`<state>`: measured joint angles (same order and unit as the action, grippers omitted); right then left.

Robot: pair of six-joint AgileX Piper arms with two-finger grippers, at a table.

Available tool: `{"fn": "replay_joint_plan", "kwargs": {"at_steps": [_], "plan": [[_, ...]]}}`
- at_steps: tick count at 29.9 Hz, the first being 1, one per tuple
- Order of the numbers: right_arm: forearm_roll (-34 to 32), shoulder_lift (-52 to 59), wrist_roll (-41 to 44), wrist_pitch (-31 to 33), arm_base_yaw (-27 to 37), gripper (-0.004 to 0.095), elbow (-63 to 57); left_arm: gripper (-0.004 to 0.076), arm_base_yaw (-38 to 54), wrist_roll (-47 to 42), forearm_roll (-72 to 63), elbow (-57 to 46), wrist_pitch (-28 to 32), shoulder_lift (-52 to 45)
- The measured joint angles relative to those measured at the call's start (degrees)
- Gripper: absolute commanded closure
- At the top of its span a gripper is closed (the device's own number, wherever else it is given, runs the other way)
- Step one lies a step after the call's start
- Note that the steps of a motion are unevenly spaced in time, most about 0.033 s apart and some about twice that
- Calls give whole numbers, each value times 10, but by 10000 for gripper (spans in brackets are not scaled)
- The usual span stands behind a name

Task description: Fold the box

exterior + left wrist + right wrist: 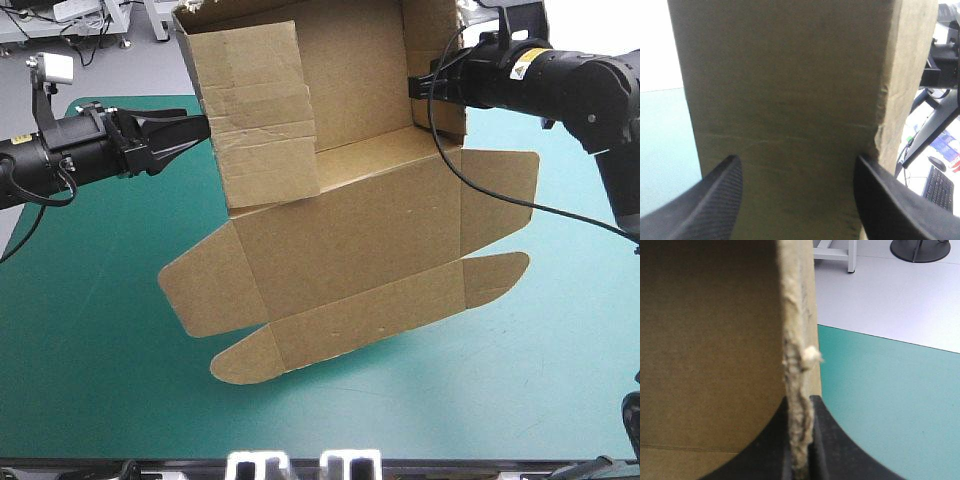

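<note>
Now you have the box [340, 250] raised above the teal-green cover [90, 360], its lower flaps hanging free. Your right gripper [412, 85] is clamped on the edge of its right wall. Your left gripper [203, 127] has its fingers spread against the folded left wall.

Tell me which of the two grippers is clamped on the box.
The right gripper: its black fingers are all but shut on the box's frayed edge. The left gripper stands open, a raised brown wall ahead of it.
</note>
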<state>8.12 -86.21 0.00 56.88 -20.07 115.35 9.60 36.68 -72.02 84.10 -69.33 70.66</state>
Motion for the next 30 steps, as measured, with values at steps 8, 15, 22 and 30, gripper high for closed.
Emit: {"fn": "replay_joint_plan", "kwargs": {"at_steps": [8, 15, 22, 30], "plan": [[-34, 0, 27, 1, -1, 925, 0, 269, -1, -1, -13, 0, -10, 0], [-18, 0, 23, 0, -2, 925, 0, 269, -2, -1, -18, 0, 3, 0], [4, 0, 10, -3, -2, 925, 0, 269, -2, -1, 11, 0, 36, 0], [4, 0, 8, -3, -2, 924, 0, 269, -2, -1, 23, 0, 55, 0]]}}
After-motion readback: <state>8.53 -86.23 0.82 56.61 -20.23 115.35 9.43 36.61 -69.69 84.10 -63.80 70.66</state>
